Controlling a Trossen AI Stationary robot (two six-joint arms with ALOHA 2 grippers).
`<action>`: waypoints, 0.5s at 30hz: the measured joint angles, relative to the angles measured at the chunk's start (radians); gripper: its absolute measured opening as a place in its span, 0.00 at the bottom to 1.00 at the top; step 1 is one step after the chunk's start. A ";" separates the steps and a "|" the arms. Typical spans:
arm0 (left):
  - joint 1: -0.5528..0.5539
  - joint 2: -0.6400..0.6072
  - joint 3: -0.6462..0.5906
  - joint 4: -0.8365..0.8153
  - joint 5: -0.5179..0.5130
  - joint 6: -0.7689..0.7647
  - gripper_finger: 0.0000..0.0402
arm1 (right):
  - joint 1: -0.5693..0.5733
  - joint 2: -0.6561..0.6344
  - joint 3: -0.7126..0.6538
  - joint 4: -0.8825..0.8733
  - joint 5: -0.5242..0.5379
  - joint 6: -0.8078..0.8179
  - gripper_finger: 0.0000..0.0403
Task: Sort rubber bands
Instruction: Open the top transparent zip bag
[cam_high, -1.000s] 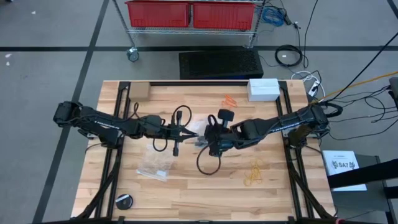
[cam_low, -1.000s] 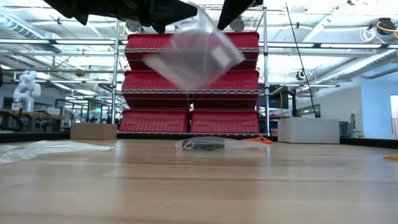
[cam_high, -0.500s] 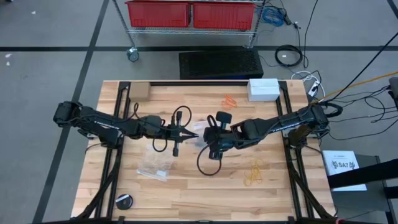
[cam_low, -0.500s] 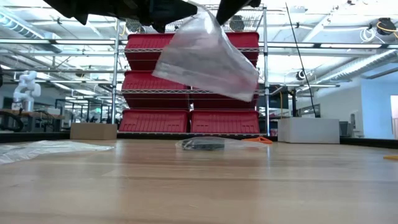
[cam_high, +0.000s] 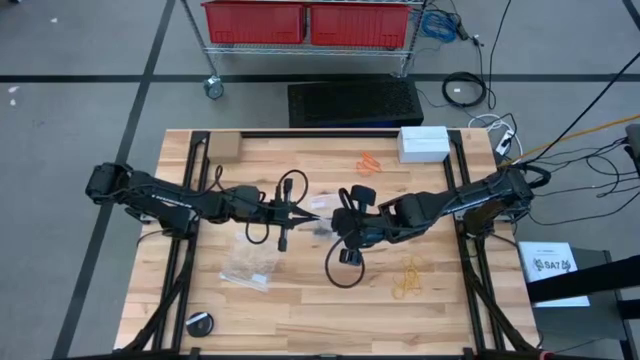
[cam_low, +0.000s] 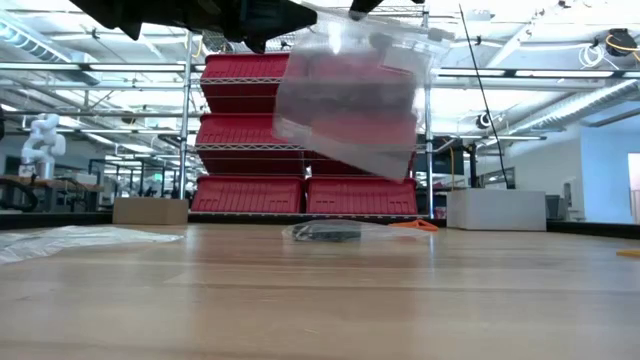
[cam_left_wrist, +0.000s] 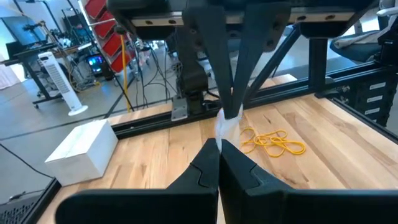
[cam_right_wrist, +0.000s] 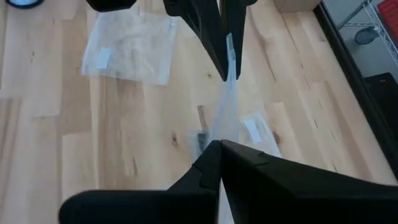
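Two robot arms hold a clear plastic bag (cam_low: 350, 100) in the air above the middle of a wooden table (cam_high: 300, 310), each pinching one edge of it. The left gripper (cam_high: 312, 213) has its fingers pressed together on the bag's edge, and the right gripper (cam_high: 340, 224) meets it from the other side, clamped on the same bag. From table height the bag hangs tilted, well clear of the wood, with a dark smudge inside that may be black bands, though that cannot be told for sure.

The rubber bands lie in separate groups. A tangle of yellow bands (cam_high: 408, 279) rests on the table near the right arm's side, also plain in the left wrist view (cam_left_wrist: 273, 142). A few orange bands (cam_high: 369, 162) sit toward the far edge, just beside a white box (cam_high: 423, 143). A second bag (cam_right_wrist: 249, 134), lying flat on the table beneath the grippers, holds something dark. A pile of spare bags (cam_high: 250, 262) lies on the left arm's side.

The step in hand looks like opening the raised bag. To do it well, each gripper should grasp only one wall of the mouth and draw apart gently and evenly, keeping the mouth upward so nothing spills; a pinch that takes both walls would merely stretch the bag.
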 joint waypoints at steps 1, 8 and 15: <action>0.000 0.000 0.000 0.000 0.000 0.000 0.00 | 0.000 0.000 0.000 0.000 -0.005 0.001 0.00; 0.000 0.000 0.000 0.001 0.000 0.000 0.00 | -0.042 0.029 0.000 0.002 -0.043 -0.026 0.00; 0.000 0.000 0.000 -0.001 0.000 0.000 0.00 | -0.092 0.085 0.000 0.004 -0.046 -0.086 0.00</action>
